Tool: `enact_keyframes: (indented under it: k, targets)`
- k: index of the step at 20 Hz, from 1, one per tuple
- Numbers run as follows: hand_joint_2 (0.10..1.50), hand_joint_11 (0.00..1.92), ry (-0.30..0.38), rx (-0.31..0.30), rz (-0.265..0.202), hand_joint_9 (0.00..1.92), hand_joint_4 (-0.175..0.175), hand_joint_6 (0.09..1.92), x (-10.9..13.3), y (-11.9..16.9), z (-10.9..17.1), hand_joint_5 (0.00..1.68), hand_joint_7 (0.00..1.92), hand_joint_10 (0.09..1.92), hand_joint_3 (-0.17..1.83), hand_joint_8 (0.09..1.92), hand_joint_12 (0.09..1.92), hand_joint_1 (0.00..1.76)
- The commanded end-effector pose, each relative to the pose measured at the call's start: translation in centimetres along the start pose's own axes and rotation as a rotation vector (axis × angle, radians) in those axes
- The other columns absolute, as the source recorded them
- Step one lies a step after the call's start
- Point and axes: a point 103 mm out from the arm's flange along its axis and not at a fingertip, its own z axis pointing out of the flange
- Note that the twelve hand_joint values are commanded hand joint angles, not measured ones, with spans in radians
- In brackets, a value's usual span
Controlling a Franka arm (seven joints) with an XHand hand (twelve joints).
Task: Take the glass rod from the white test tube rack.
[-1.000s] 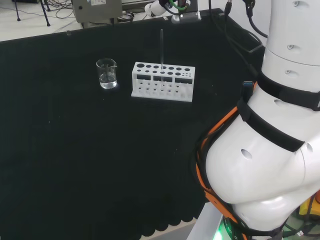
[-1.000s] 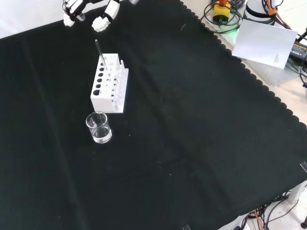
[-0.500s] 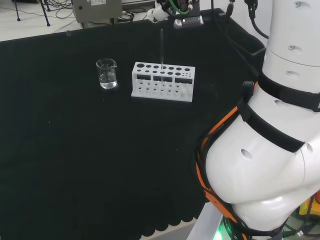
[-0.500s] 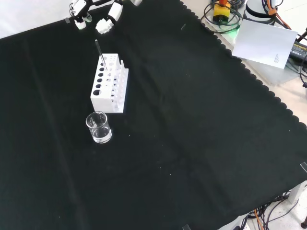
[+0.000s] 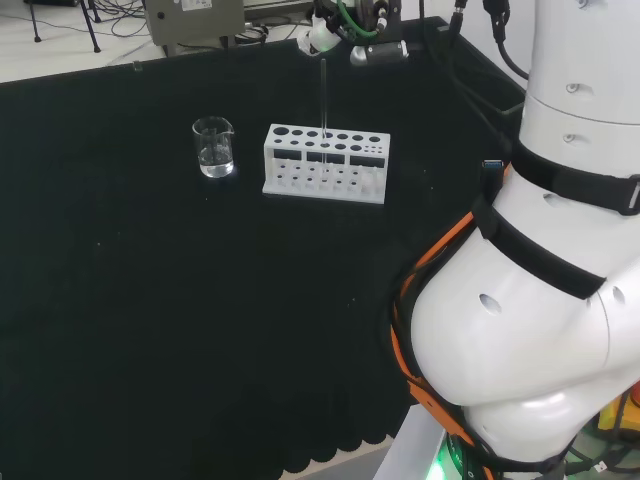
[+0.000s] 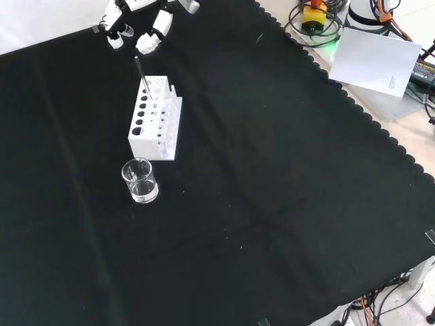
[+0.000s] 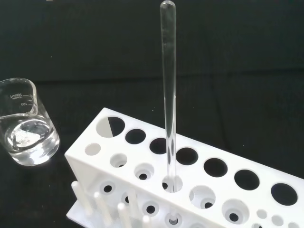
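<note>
A clear glass rod (image 5: pixel 323 95) stands upright in a hole of the white test tube rack (image 5: pixel 325 165). In the front view the rod (image 6: pixel 141 76) rises from near the middle of the rack (image 6: pixel 155 119). My hand (image 6: pixel 139 19) hovers just beyond the rod's top, with its fingers (image 6: pixel 162 26) spread, and does not touch the rod. Part of the hand (image 5: pixel 345 25) shows above the rod's tip in the head view. The wrist view shows the rod (image 7: pixel 168 95) close up, seated in the rack (image 7: pixel 199 183).
A small glass beaker (image 5: pixel 214 147) with a little clear liquid stands left of the rack in the head view, nearer than the rack (image 6: pixel 140 180) in the front view. The arm's white links (image 5: pixel 540 300) fill the head view's right. Paper (image 6: pixel 374 58) and cables lie past the cloth's edge.
The hand has come closer to the rod's top, moving right and down in the front view. Rod, rack and beaker have stayed put.
</note>
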Motion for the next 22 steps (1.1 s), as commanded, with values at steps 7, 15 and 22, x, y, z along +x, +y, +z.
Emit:
enact_keyframes:
  k: [7, 15, 22]
  targets:
    - [0.91, 1.02, 0.012, 0.027, -0.007, 1.06, -0.175, 1.05, 0.4, 0.1, 1.8, 0.41, 0.67, 1.51, 0.53, 1.24, 1.48, 0.65]
    - [0.9, 1.2, 0.014, 0.038, -0.014, 1.17, -0.175, 1.05, 0.8, 0.3, 2.5, 0.44, 0.69, 1.55, 0.53, 1.27, 1.53, 0.68]
    - [0.88, 1.41, 0.044, 0.058, -0.02, 1.28, -0.175, 1.04, 0.6, 1.0, 3.8, 0.5, 0.71, 1.47, 0.53, 1.28, 1.55, 0.77]
